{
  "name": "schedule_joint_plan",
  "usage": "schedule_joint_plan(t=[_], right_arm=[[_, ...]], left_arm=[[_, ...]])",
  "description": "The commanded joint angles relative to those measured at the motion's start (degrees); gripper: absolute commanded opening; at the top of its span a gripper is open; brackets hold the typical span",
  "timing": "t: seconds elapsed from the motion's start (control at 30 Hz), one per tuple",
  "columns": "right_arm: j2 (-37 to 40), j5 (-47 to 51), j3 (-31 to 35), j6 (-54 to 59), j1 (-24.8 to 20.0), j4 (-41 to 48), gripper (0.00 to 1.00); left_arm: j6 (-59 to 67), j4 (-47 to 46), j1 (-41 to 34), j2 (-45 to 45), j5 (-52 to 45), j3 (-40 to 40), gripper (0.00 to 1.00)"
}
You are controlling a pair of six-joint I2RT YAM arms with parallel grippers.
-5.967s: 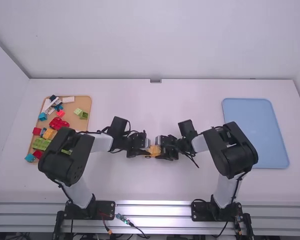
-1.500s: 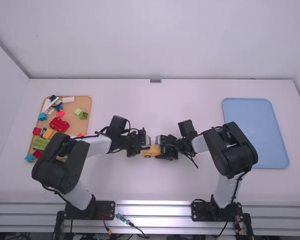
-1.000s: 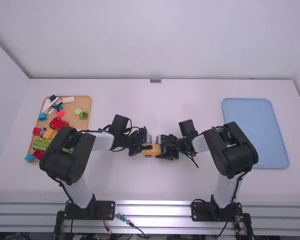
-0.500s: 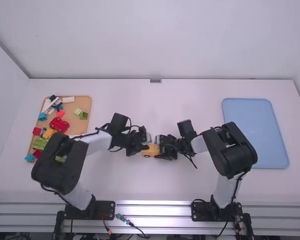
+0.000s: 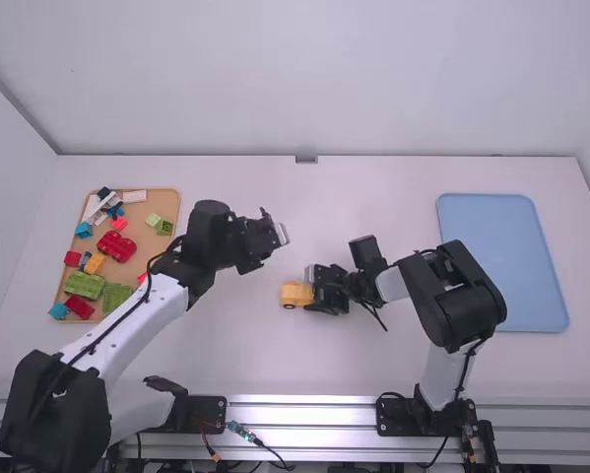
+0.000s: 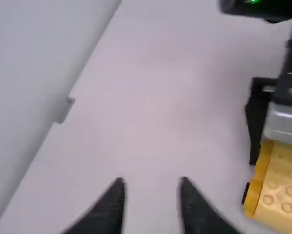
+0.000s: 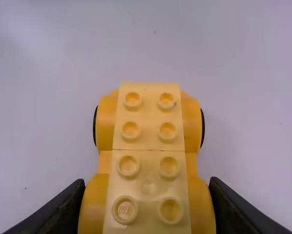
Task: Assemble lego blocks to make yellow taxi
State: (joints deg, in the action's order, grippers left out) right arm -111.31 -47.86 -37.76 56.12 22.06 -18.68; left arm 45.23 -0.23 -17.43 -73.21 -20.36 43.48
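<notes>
"What's laid out for you?"

"A smooth white desk. At three o'clock lies a flat blue tray with rounded corners, probably for the finished car; at nine, a tan tray keeps glossy plastic blocks handy."

"And the claws?"

"My left claw is empty, fingers apart, towards eleven o'clock from the taxi. My right claw is clamped on the sides of the taxi near mid-desk, at its three o'clock end, I'd judge to brace it for pressing or checking the fit."

"How's the build?"

"Hard yellow plastic: rounded fenders, squared pale bricks meeting at a straight seam, and small, round studs on top."
</notes>
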Motion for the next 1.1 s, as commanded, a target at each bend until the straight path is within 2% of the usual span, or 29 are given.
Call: schedule_joint_plan(t=[0.0, 0.07, 0.1, 0.13, 0.4, 0.5, 0.53, 0.57, 0.8, 0.93, 1.0, 1.07], right_arm=[[-1.65, 8.17, 1.03, -0.48, -0.26, 0.83, 0.43], [-1.65, 8.76, 1.03, -1.11, -0.26, 0.76, 0.45], [-1.65, 9.25, 1.03, -1.31, -0.26, 0.87, 0.47], [-1.65, 9.62, 1.03, -1.31, -0.26, 0.94, 0.49], [0.33, 10.08, 1.03, -1.31, -0.26, 2.93, 0.58], [1.71, 11.1, 1.03, -1.27, -0.26, 4.22, 0.58], [2.63, 12.04, 1.05, -1.25, -0.26, 5.16, 0.96], [2.83, 12.2, 1.05, -1.22, -0.26, 5.44, 0.62], [5.12, 16.44, 1.05, -1.29, -0.26, 7.43, 0.66], [5.17, 18.36, 1.05, -1.29, -0.26, 7.43, 0.78], [5.17, 18.34, 1.05, -1.27, -0.26, 7.39, 0.88], [5.19, 18.4, 1.05, -1.25, -0.26, 7.39, 0.9]], left_arm=[[-2.38, -0.77, -0.13, 0.49, 4.83, 0.26, 0.52], [-2.4, -0.97, -0.09, 0.49, 4.81, 0.26, 0.66], [-3.34, -0.97, 0.33, 0.49, 4.79, 0.26, 0.9], [-5.07, -0.58, 0.83, 0.49, 4.83, 0.26, 0.99], [-9.92, 0.08, 5.29, 0.45, 3.65, 0.26, 0.99], [-9.92, 0.27, 6.82, 0.14, 0.83, 0.26, 0.99], [-9.9, 0.12, 7.91, 0.1, -1.38, 0.26, 0.99], [-9.92, 0.12, 8.17, 0.1, -1.81, 0.26, 0.99], [-9.94, 0.1, 11.23, 0.1, -6.47, 0.26, 0.99], [-9.94, 0.1, 11.85, 0.1, -7.28, 0.26, 0.99], [-9.92, 0.08, 11.54, 0.1, -7.28, 0.26, 0.99], [-9.92, 0.1, 11.54, 0.1, -7.3, 0.26, 0.99]])
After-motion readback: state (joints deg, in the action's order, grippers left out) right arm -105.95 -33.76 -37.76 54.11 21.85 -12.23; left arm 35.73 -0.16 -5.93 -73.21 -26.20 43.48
